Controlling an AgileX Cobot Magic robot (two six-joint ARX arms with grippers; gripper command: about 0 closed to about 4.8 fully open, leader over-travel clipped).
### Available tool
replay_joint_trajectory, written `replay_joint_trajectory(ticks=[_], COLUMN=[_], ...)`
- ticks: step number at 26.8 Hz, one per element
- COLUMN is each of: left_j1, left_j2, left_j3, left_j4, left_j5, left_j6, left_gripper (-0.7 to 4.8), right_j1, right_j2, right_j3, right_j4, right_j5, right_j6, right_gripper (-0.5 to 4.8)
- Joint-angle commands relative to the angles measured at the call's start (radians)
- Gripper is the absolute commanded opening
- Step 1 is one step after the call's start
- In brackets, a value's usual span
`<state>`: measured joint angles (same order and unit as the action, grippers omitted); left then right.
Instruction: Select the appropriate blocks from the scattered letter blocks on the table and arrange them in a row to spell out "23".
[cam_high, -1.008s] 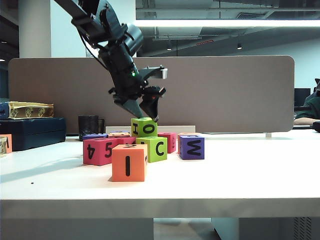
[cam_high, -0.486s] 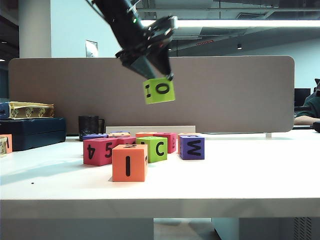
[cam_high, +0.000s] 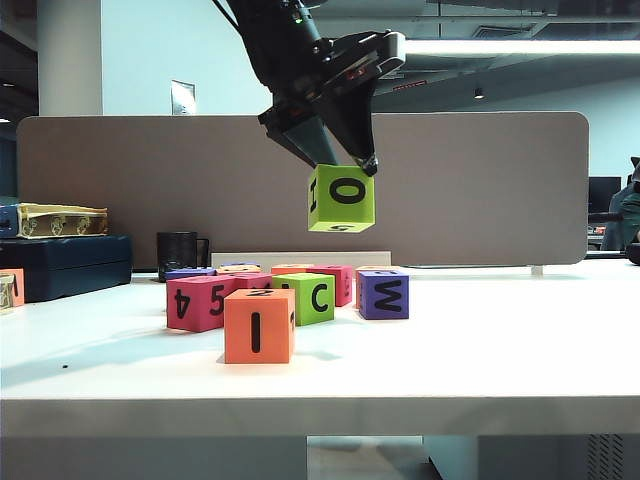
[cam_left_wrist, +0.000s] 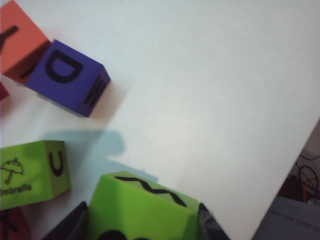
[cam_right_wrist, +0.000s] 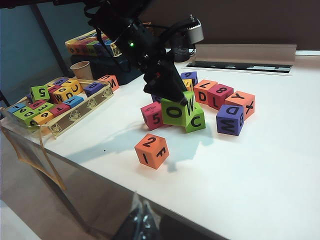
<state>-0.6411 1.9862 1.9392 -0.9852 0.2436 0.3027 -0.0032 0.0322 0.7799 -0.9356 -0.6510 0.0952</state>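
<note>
My left pincer (cam_high: 342, 152) pinches the lime-green "O" cube (cam_high: 342, 199) high above the surface (cam_high: 480, 350), the orange "I" cube (cam_high: 259, 325) waits in front unpaired, no row started; right pincer (cam_right_wrist: 142, 220) unreadable.

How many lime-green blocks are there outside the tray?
2. The "O" block is held in the fingers of the left gripper above the table; the "C" block sits on it among other blocks. More may be hidden.
</note>
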Motion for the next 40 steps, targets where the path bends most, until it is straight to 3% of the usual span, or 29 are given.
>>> replay_joint_trajectory(ticks=[1, 6, 10, 16, 26, 40], left_j1=[-0.016, -0.035, -0.053, -0.056, -0.056, -0.056], left_j2=[-0.005, -0.005, 0.007, 0.047, 0.126, 0.142], left_j3=[-0.009, -0.060, -0.158, -0.164, -0.164, -0.164], left_j4=[-0.002, 0.006, 0.087, 0.128, 0.111, 0.030], left_j5=[0.006, 0.007, 0.007, 0.000, 0.004, 0.004], left_j6=[0.008, 0.008, 0.008, 0.016, 0.064, 0.064], left_gripper=[2.63, 2.63, 2.63, 2.63, 2.63, 2.79], right_j1=[0.000, 0.000, 0.000, 0.000, -0.001, -0.001], right_j2=[0.002, 0.002, 0.002, 0.002, 0.002, 0.002], right_j3=[0.002, 0.002, 0.002, 0.002, 0.002, 0.002], right_j4=[0.017, 0.016, 0.016, 0.016, 0.016, 0.016], right_j5=[-0.002, -0.002, -0.003, -0.002, -0.002, 0.002], right_j6=[-0.002, -0.002, -0.002, -0.002, -0.002, -0.002], right_gripper=[-0.01, -0.01, -0.01, -0.01, -0.01, -0.01])
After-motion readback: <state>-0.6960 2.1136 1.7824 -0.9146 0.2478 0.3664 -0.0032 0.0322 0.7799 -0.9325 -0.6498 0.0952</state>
